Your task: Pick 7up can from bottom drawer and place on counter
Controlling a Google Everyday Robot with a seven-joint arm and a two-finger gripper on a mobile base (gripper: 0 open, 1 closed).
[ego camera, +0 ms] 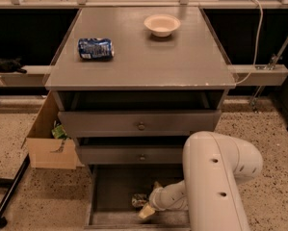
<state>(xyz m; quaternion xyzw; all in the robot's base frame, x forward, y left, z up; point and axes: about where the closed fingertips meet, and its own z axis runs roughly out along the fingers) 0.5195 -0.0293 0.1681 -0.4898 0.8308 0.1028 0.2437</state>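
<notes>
The 7up can (pixel 139 199), small and dented with green and silver showing, lies on the floor of the pulled-out bottom drawer (pixel 110 191). My gripper (pixel 148 203) reaches down into that drawer from the right and sits right against the can, with my white arm (pixel 216 177) above it covering the drawer's right half. The grey counter (pixel 143 61) tops the cabinet.
A blue and white can (pixel 95 48) lies on the counter's left side and a cream bowl (pixel 162 24) stands at its back. Two knob-fronted drawers (pixel 140 125) are above the open one. An open cardboard box (pixel 49 141) sits on the speckled floor at the left.
</notes>
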